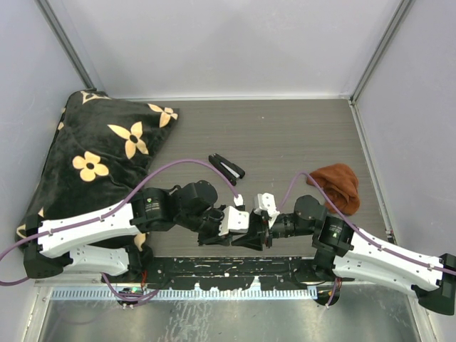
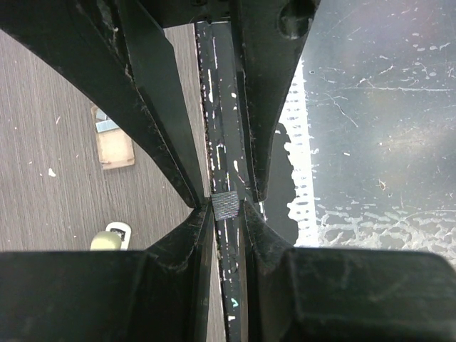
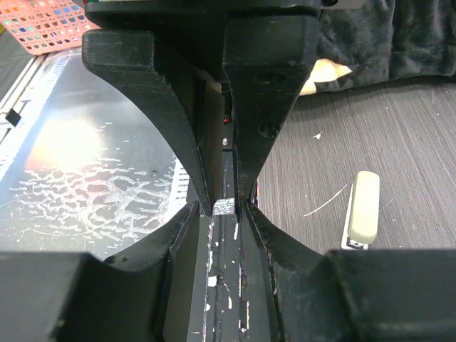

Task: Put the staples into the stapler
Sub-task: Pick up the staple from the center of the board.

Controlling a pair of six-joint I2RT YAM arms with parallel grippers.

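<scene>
top-down overview, wrist views close on staples (image 2: 226,205)

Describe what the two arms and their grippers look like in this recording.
The left arm and right arm both have white shells on their long links and black joints. A purple cable runs along each. The left gripper and right gripper have black, curved fingers, scuffed with wear.

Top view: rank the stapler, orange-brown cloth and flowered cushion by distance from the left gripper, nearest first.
From the left gripper, top view:
1. stapler: nearest, just beyond it, mid-table.
2. orange-brown cloth: farther, off to the right side.
3. flowered cushion: farthest, its bulk at the far left.
</scene>
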